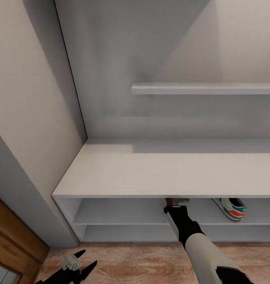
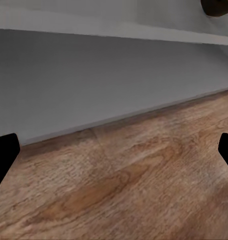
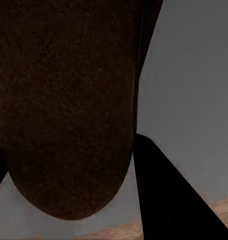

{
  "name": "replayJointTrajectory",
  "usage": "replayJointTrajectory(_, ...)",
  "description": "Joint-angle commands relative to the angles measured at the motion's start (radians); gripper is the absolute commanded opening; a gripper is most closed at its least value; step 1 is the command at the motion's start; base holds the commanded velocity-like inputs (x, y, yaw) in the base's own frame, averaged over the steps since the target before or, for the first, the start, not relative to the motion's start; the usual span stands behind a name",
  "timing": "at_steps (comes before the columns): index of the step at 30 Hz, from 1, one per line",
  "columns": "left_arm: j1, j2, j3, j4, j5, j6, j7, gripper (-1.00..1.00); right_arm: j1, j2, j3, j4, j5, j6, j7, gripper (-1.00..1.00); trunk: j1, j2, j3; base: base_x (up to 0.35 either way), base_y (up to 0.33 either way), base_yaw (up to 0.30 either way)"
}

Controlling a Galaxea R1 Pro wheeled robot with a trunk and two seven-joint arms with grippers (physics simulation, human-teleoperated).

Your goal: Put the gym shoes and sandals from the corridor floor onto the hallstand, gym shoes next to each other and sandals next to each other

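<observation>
Right claw (image 1: 173, 206) reaches under the bench (image 1: 166, 173) of the hallstand into its upper shelf level, apparently closed on a brown sandal (image 3: 64, 100) whose dark sole faces the wrist camera. One gym shoe (image 1: 230, 209) lies on the same shelf, to the right. Left claw (image 1: 74, 268) hangs spread and empty above the corridor floor (image 2: 124, 185).
</observation>
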Motion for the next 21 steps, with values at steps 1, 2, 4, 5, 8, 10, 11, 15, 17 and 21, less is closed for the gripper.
replayJointTrajectory(1, -0.001, -0.001, 0.007, -0.001, -0.010, -0.005, -0.005, 1.00, 0.000, 0.001, -0.006, -0.001, 0.004, 0.005, -0.002, -1.00, 0.000, 0.000, -0.001, 0.258, 0.000, 0.000)
replayJointTrajectory(2, -0.001, -0.001, 0.007, -0.001, -0.010, -0.005, -0.005, 1.00, 0.000, 0.001, -0.006, -0.001, 0.004, 0.005, -0.002, -1.00, 0.000, 0.000, -0.001, 0.185, 0.000, 0.000)
replayJointTrajectory(4, -0.001, -0.001, 0.007, -0.001, -0.010, -0.006, -0.005, 1.00, -0.001, 0.001, -0.006, -0.001, 0.004, 0.005, -0.002, -1.00, 0.000, 0.000, -0.001, 0.097, 0.000, 0.000)
replayJointTrajectory(5, -0.001, -0.001, 0.008, -0.001, -0.009, -0.005, -0.005, 1.00, -0.001, 0.001, -0.006, 0.000, 0.004, 0.005, -0.002, -1.00, 0.000, 0.000, -0.001, 0.008, 0.000, 0.000)
replayJointTrajectory(8, -0.001, -0.001, 0.008, -0.001, -0.009, -0.005, -0.005, 1.00, -0.001, 0.001, -0.006, 0.000, 0.004, 0.005, -0.002, -1.00, 0.000, 0.000, -0.001, 0.004, 0.000, 0.000)
replayJointTrajectory(10, -0.001, -0.002, 0.008, -0.001, -0.009, -0.005, -0.005, 1.00, -0.001, 0.001, -0.006, 0.001, 0.004, 0.005, -0.002, -1.00, 0.000, 0.000, -0.001, 0.002, 0.000, 0.000)
replayJointTrajectory(11, -0.001, -0.002, 0.008, -0.001, -0.009, -0.005, -0.005, 1.00, -0.001, 0.001, -0.006, 0.001, 0.004, 0.005, -0.002, -1.00, 0.000, 0.000, -0.001, 0.010, 0.000, 0.000)
replayJointTrajectory(15, -0.001, -0.002, 0.008, -0.001, -0.009, -0.005, -0.005, 1.00, -0.001, 0.001, -0.006, 0.002, 0.004, 0.005, -0.002, -1.00, 0.000, 0.000, -0.001, 0.070, 0.000, 0.000)
replayJointTrajectory(17, -0.001, -0.002, 0.008, -0.001, -0.009, -0.005, -0.005, 1.00, 0.000, 0.001, -0.006, 0.001, 0.004, 0.005, -0.002, -1.00, 0.000, 0.000, -0.001, 0.103, 0.000, 0.000)
replayJointTrajectory(21, -0.001, -0.001, 0.008, -0.002, -0.009, -0.005, -0.005, 1.00, 0.000, 0.001, -0.006, 0.001, 0.004, 0.005, -0.002, -1.00, 0.000, 0.000, -0.001, 0.063, 0.000, 0.000)
